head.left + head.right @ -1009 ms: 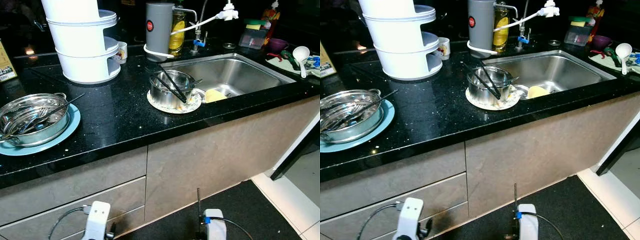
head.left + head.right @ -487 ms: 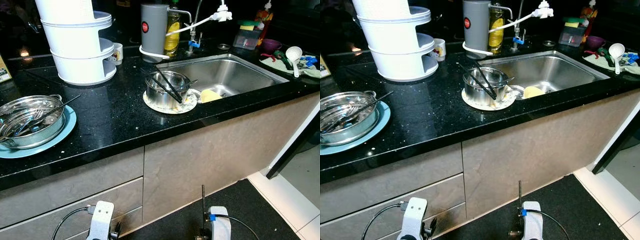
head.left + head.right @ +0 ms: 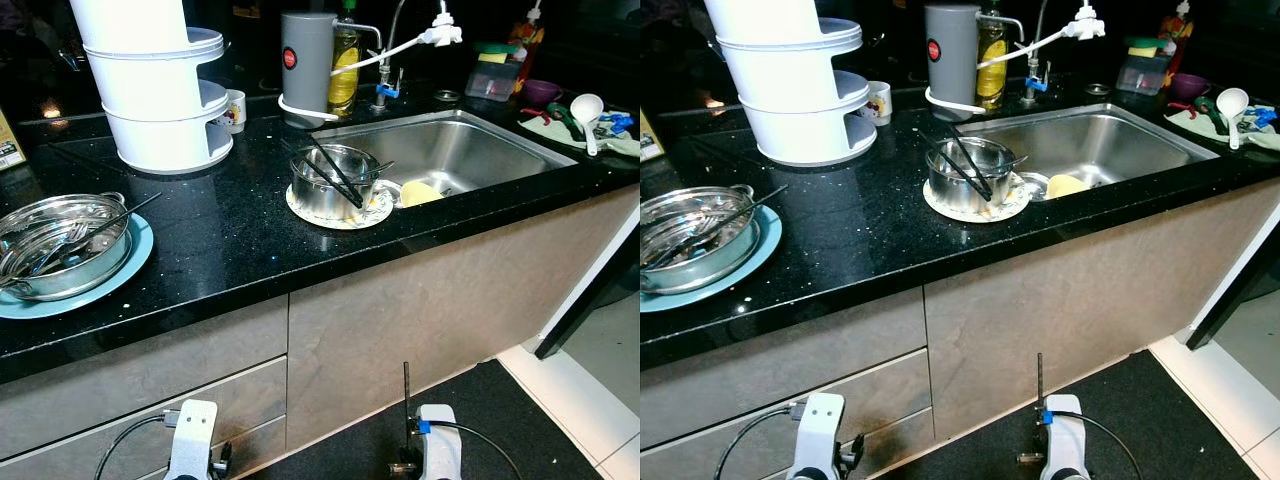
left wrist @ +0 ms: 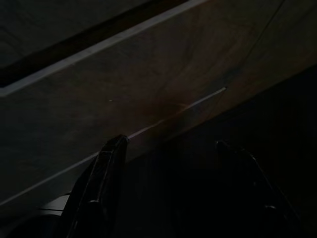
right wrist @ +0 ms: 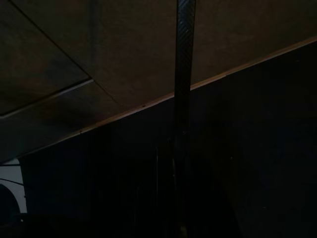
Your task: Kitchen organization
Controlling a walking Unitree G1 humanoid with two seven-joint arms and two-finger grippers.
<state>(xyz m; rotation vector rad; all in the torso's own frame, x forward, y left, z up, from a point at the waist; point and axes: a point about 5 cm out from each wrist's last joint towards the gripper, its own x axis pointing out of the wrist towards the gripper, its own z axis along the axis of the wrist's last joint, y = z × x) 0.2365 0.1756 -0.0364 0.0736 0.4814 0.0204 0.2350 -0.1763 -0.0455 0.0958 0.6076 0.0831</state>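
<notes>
Presently, approach stage of kitchen organization, by my reading: both arms hang low before the cabinet fronts, the right one holding a thin black rod.

- Black countertop [image 3: 230,235]: steel pot [image 3: 333,181] with black tongs [image 3: 335,172] across it, standing on a white plate [image 3: 375,213] just beside the sink [image 3: 500,140]
- Sink: yellow sponge [image 3: 421,191] near its left wall
- Counter, robot's left: steel pan [image 3: 62,247] with cutlery, resting on a blue plate [image 3: 135,265]
- Rear: white tiered rack [image 3: 160,95], grey canister [image 3: 303,55], white ladle [image 3: 587,108]
- Left gripper [image 4: 168,183]: fingers spread, empty, facing a drawer seam
- Right gripper [image 5: 181,163]: holds a thin black rod, which crosses its wrist view

Next move calls for raising one arm above counter height toward the pot or the pan.

Against the frame a second ago: the whole scene sits slightly shifted, a camera move; counter items keep their arrangement
</notes>
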